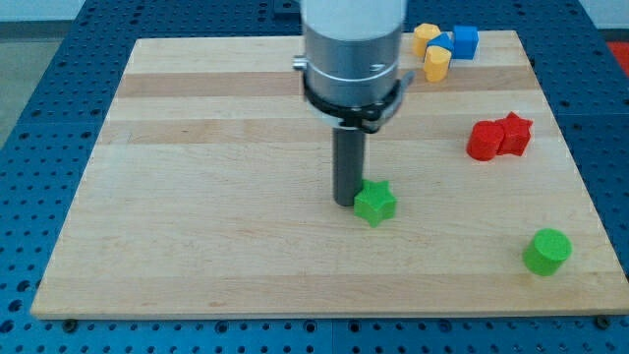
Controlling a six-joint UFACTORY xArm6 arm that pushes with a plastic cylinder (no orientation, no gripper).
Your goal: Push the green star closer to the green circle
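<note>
The green star (375, 203) lies near the middle of the wooden board (197, 197). The green circle (546, 252), a short cylinder, stands near the board's lower right corner, well apart from the star. My tip (346, 203) is on the board right against the star's left side, touching it or nearly so. The dark rod rises from there into the arm's grey body at the view's top.
A red cylinder (483, 141) and a red star (514, 134) sit together at the right. Two yellow blocks (426, 39) (437, 62) and two blue blocks (464, 41) (444, 43) cluster at the top right corner. The board's edges border a blue perforated table.
</note>
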